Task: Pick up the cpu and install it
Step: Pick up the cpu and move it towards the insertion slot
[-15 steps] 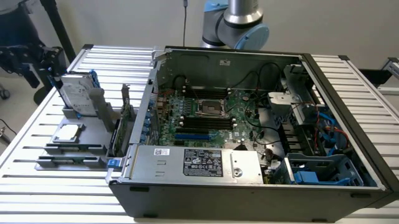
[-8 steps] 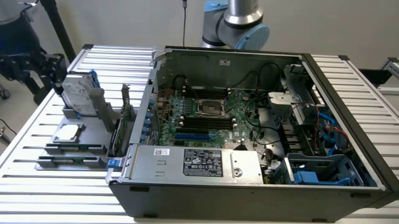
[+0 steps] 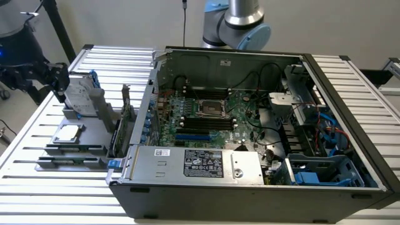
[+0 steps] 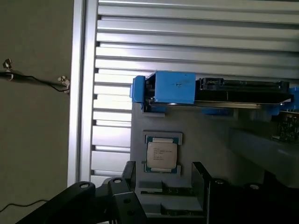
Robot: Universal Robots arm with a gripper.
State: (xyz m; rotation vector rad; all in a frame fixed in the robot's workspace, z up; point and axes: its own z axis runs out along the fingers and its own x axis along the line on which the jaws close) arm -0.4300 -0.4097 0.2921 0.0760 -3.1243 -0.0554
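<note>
The pick-up step is in hand, and nothing has been lifted yet. Nearest me, on the slatted table [image 3: 37, 197] at the exterior view's left, the cpu [image 3: 67, 134] lies flat in its pocket on the gray holder [image 3: 39, 164], silver lid up. The gripper [image 4: 163, 167] hangs over that holder with its jaws apart and empty. From the wrist view the chip sits framed between the 2 black fingers [image 4: 129, 173], and I judge they have not touched it. Gripping so thin a part would call for the fingers squared to 2 opposite edges and brought low, clear of the hard drive [image 3: 81, 96] standing just behind in its blue frame. Farther in, inside the open computer case [image 3: 250, 201], the socket [image 3: 209, 108] on the green board looks bare.

As for writing, the power supply [image 3: 194, 164] at the front of the case wears a dark label with white print and marks, plus a small white sticker, none of it legible. The cpu's lid carries several printed lines, too fine to read.
</note>
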